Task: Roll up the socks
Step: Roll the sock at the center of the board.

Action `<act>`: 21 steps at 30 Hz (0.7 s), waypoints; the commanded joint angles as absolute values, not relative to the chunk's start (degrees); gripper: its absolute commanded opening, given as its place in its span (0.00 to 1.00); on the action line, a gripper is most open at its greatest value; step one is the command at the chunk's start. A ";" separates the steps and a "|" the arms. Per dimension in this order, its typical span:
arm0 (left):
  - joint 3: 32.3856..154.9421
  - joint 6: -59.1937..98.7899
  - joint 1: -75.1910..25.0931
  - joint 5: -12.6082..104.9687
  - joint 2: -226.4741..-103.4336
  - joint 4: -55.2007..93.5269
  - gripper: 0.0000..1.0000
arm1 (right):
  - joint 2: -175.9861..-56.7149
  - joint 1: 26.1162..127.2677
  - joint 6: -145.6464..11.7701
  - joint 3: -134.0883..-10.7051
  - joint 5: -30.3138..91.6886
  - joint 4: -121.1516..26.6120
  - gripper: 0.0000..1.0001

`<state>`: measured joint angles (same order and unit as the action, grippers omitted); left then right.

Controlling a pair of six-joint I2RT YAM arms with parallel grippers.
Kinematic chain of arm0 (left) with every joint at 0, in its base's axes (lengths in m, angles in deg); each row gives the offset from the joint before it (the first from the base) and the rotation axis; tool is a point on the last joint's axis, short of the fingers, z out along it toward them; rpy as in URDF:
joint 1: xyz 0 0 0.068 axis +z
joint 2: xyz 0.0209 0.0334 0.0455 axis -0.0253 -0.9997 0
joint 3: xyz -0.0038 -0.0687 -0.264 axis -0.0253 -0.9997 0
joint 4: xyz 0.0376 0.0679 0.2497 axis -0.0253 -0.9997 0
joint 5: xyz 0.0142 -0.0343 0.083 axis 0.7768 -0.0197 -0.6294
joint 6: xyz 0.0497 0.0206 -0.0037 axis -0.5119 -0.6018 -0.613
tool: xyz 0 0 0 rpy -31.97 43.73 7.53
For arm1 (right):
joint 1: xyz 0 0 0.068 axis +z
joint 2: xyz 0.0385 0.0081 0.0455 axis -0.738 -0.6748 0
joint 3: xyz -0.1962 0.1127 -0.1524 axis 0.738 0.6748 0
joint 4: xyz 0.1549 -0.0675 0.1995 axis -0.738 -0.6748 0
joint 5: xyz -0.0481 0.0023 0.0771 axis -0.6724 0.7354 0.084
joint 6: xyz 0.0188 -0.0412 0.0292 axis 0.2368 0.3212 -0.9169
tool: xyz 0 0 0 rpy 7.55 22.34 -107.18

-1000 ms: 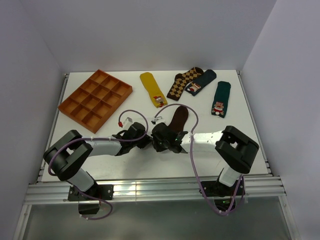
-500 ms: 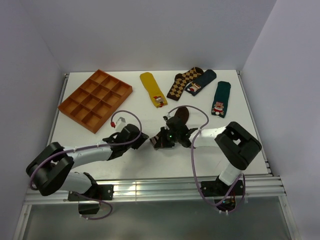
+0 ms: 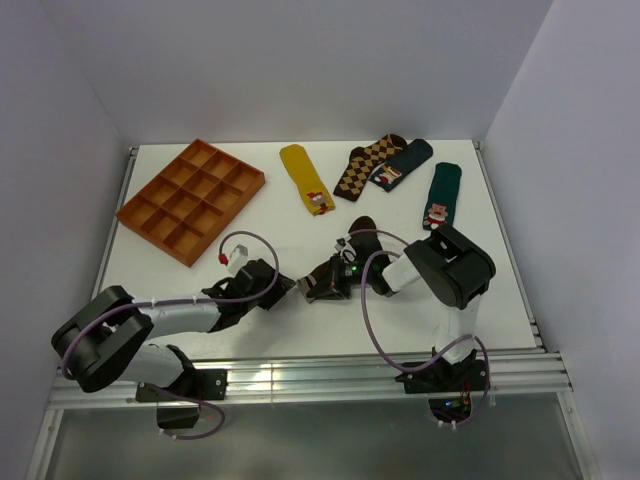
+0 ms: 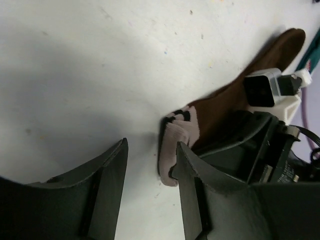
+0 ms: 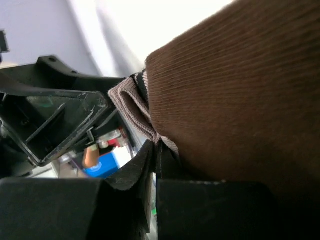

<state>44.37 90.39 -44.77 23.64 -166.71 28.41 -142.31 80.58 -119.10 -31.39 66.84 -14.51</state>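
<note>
Near the middle of the table's (image 3: pixel 300 225) near edge, the right gripper (image 3: pixel 324 288) lies low with its two black fingers pressed together. The right wrist view shows what the overhead view cannot: the fingertips (image 5: pixel 150 155) are pinched on the pale, folded cuff (image 5: pixel 131 105) of the dark brown sock (image 5: pixel 235 100), whose ribbed knit fills most of that picture.

Just to its left, the left gripper (image 3: pixel 284 288) points toward it. Seen from above, its state is hard to read. The left wrist view settles it: the left gripper (image 4: pixel 150 150) has its fingers spread apart over white table, and the right-hand finger sits just beside the cuff (image 4: pixel 175 142), though contact cannot be judged. That view also shows cream and dark stripes on the bunched cuff, and the dark brown sock (image 4: pixel 225 97) stretching away, toe farthest, under the right arm's grey camera block (image 4: pixel 262 87).

From above, only the toe end of the dark brown sock (image 3: pixel 362 230) shows past the right arm, pointing toward the far edge.

Only the overhead view shows the rest. An orange tray (image 3: pixel 192 200) of square compartments sits toward the far left corner. Along the far edge lie a mustard yellow sock (image 3: pixel 305 177), a diamond-patterned sock (image 3: pixel 365 165), a navy sock (image 3: pixel 403 163) overlapping it, and a green sock (image 3: pixel 441 197) nearer the right edge.
</note>
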 commanded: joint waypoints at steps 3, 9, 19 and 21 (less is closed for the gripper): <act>44.08 88.11 -44.78 27.02 -170.05 37.53 0.49 | -147.41 79.65 -129.73 -28.58 74.11 -0.63 0.00; 43.99 87.49 -43.99 27.81 -172.07 38.68 0.48 | -148.21 79.47 -129.38 -29.37 74.11 -2.81 0.00; 43.11 88.64 -41.88 30.00 -176.56 41.32 0.38 | -147.51 79.29 -124.73 -31.21 72.18 -10.11 0.00; 43.64 88.46 -41.79 30.45 -177.69 41.49 0.38 | -147.59 79.29 -124.02 -31.30 71.83 -11.16 0.00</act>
<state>44.15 89.06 -42.14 29.58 -175.26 42.86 -146.82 79.53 -123.87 -30.98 72.21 -4.09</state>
